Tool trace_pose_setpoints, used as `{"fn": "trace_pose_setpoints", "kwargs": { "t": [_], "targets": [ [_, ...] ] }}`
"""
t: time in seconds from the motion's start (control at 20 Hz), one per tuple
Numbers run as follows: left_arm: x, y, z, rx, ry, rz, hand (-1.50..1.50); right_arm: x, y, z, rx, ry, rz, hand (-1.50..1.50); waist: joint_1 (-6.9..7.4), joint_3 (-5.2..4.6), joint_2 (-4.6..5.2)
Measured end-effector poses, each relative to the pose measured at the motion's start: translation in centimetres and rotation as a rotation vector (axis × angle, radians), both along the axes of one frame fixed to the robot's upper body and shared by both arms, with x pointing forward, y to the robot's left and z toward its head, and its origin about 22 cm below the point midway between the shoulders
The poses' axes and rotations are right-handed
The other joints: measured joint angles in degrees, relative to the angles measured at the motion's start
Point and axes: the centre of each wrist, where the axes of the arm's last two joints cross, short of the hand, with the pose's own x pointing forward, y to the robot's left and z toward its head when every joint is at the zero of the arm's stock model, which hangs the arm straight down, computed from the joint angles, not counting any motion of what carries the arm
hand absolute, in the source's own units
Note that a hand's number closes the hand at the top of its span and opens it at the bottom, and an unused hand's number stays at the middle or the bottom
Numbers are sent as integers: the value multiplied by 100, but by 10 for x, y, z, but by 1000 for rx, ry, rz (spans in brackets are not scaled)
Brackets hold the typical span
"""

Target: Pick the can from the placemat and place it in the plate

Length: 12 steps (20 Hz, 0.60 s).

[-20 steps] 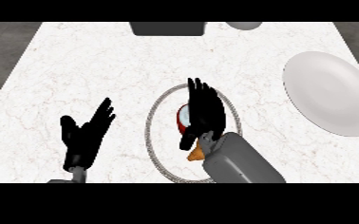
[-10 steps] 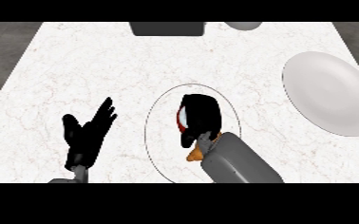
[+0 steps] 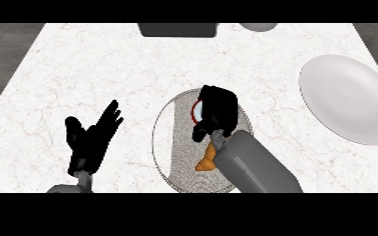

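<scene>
Head view: right hand (image 3: 215, 111) curled over the can (image 3: 197, 111) just above the round grey placemat (image 3: 176, 145), only a red and white sliver of the can showing at the fingers' left. Left hand (image 3: 90, 139) open, fingers up, resting at lower left of the white marble counter (image 3: 111, 65). White plate (image 3: 344, 97) at right edge, well apart from the can.

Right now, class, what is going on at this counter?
The robot's right hand is curled over a can and lifting it off the round placemat, so the pick is under way. The plate waits off to the right with nothing on it. The left hand rests open at the lower left.
</scene>
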Motion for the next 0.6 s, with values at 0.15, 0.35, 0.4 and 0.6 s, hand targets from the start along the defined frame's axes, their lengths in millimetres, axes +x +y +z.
{"fn": "trace_pose_setpoints", "kwargs": {
  "t": [0.15,0.35,0.4,0.6],
  "targets": [
    [0,-2,1,-4,-7,-5,0,25,-14,4,17,-77,-191,150,45,-1,31],
    [0,-3,0,-2,-13,-9,0,50,-21,21,-4,-291,-303,150,91,-2,39],
    [0,-6,0,-3,-14,-8,0,56,-22,25,-19,-338,-322,150,91,-1,38],
    [1,-7,1,-1,-5,-7,0,68,-25,37,-23,-506,-391,150,63,-2,22]
  ]
}}
